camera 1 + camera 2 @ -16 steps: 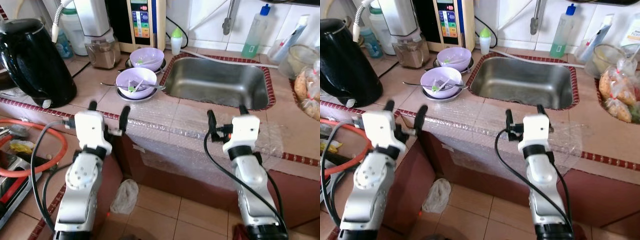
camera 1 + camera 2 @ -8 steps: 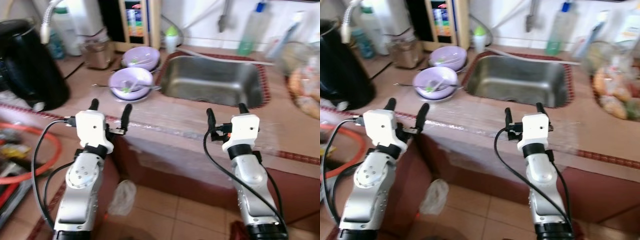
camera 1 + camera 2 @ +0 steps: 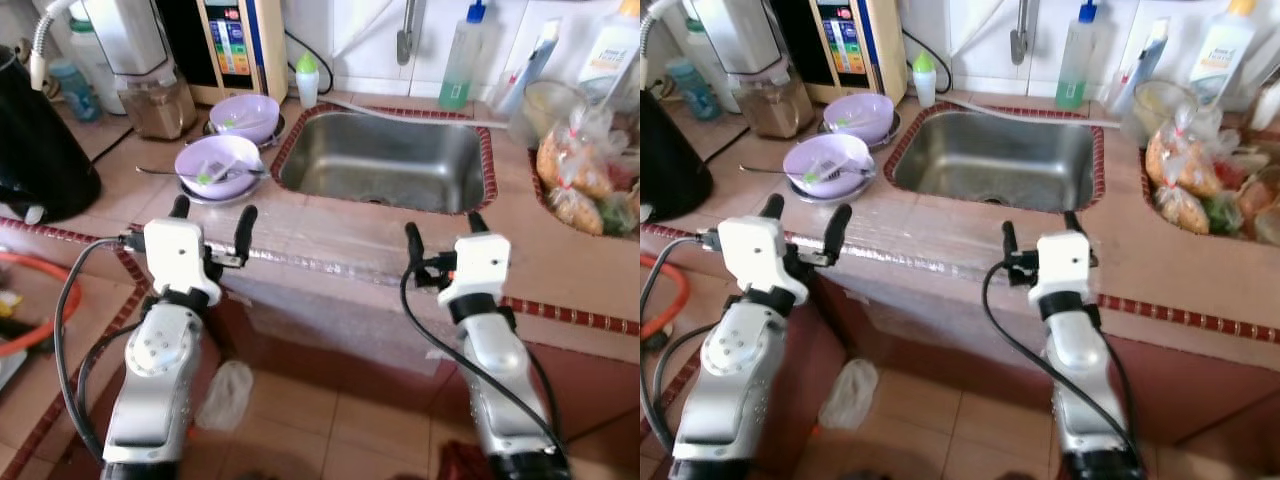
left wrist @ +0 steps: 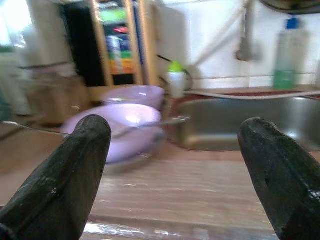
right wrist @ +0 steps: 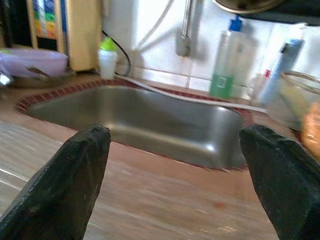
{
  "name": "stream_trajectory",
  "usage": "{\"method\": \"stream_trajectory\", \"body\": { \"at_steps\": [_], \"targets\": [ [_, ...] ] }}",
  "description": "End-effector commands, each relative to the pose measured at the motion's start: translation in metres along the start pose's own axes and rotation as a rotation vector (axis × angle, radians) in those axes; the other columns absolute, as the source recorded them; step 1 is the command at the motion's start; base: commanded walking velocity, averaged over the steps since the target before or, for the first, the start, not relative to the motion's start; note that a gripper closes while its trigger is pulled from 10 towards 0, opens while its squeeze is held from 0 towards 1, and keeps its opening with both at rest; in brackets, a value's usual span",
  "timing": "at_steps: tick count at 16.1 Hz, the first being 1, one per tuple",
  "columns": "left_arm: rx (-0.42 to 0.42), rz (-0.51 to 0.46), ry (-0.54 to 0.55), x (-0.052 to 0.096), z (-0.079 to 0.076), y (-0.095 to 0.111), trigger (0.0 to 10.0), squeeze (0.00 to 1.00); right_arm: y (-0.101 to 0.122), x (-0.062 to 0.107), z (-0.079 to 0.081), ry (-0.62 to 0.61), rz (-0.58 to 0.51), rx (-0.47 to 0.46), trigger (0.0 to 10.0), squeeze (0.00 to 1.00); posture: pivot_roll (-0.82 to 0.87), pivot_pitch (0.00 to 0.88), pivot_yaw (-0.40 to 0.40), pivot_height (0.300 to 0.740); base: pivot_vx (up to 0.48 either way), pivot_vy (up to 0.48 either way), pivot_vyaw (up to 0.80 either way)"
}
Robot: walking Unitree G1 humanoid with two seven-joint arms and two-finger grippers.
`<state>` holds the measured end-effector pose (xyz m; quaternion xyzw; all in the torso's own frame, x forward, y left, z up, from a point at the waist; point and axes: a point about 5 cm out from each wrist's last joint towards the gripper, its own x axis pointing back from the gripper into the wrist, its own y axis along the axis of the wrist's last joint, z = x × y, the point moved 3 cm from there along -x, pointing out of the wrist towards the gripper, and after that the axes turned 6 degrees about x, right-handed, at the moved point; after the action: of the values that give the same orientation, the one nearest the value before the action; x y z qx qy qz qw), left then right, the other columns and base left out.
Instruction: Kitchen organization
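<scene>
Mid-frame, both claws hung wide open and empty at the counter edge: left gripper (image 3: 212,213) below the bowls (image 3: 216,165), right gripper (image 3: 441,229) below the sink (image 3: 385,162).

A tan tiled bench (image 3: 560,270) edged with a red-brown trim runs across the room, with a steel sink (image 3: 385,160) set into it near the back edge. Behind it rises a white tiled wall (image 3: 980,40), and below its front edge lies a floor (image 3: 340,430) of terracotta tiles.
</scene>
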<state>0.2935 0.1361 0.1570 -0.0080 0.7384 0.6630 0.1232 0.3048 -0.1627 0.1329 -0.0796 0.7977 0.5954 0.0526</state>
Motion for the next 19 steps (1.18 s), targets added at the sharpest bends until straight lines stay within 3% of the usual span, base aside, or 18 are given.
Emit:
{"method": "stream_trajectory", "body": {
  "at_steps": [1, 3, 7, 19],
  "targets": [
    [-0.014, 0.001, 0.044, 0.001, 0.010, 0.002, 10.0, 0.00, 0.003, -0.001, -0.001, -0.003, -0.011, -0.009, 10.0, 0.00, -0.01, 0.000, 0.068, 0.740, 0.000, 0.000, 0.00],
    [-0.009, 0.000, 0.098, 0.005, 0.020, 0.004, 10.0, 0.00, 0.002, 0.000, 0.001, 0.011, -0.009, -0.024, 10.0, 0.00, 0.00, 0.000, 0.065, 0.740, 0.000, 0.000, 0.00],
    [-0.009, -0.005, 0.048, 0.005, 0.013, 0.004, 10.0, 0.00, 0.005, -0.002, 0.009, 0.040, -0.022, -0.039, 10.0, 0.00, 0.00, 0.000, 0.060, 0.740, 0.000, 0.000, 0.54],
    [0.008, -0.016, 0.008, -0.001, 0.003, 0.006, 10.0, 0.00, 0.005, -0.003, 0.008, 0.044, -0.024, -0.051, 10.0, 0.00, 0.00, 0.000, 0.055, 0.740, 0.020, 0.000, 0.00]
  ]
}}
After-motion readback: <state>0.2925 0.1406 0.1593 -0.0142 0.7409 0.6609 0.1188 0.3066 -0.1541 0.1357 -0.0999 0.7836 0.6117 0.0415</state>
